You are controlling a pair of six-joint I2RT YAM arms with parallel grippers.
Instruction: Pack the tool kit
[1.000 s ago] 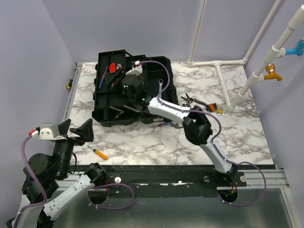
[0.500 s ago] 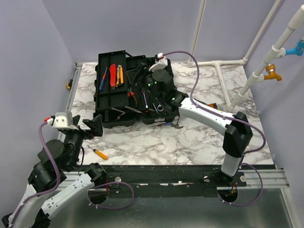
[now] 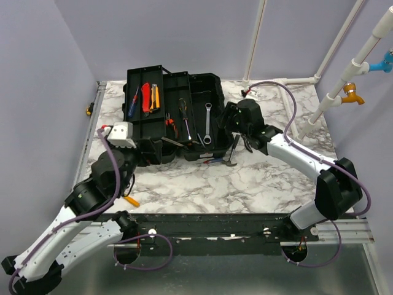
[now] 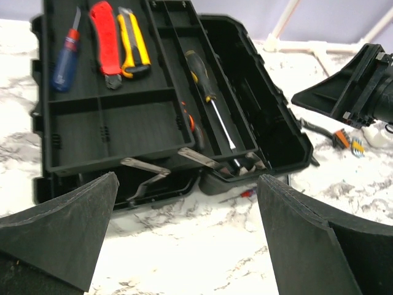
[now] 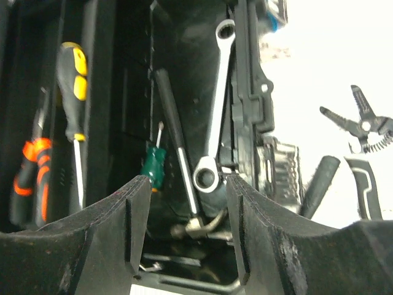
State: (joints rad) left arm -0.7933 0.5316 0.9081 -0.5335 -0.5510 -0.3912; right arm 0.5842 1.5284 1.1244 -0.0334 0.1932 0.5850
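The black toolbox (image 3: 139,131) lies open at the back left, its trays spread out. A blue screwdriver (image 3: 132,101), a red knife (image 3: 145,97) and a yellow knife (image 3: 155,96) lie in the left tray. A wrench (image 5: 215,117), a green screwdriver (image 5: 153,166) and a black-handled tool (image 5: 175,135) lie in the deep part. My right gripper (image 5: 187,184) hangs open and empty over the box's right edge. My left gripper (image 4: 187,184) is wide open and empty above the marble in front of the box.
An orange screwdriver (image 3: 130,200) lies on the table by the left arm. Wire strippers (image 5: 362,126) and a black-handled hammer (image 3: 233,150) lie right of the box. A small red-and-blue screwdriver (image 3: 212,161) lies at the box's front. White pipes (image 3: 288,110) cross the back right.
My right gripper has pulled back from over the left trays to the box's right edge. My left arm has swung from the table's left edge toward the box's front.
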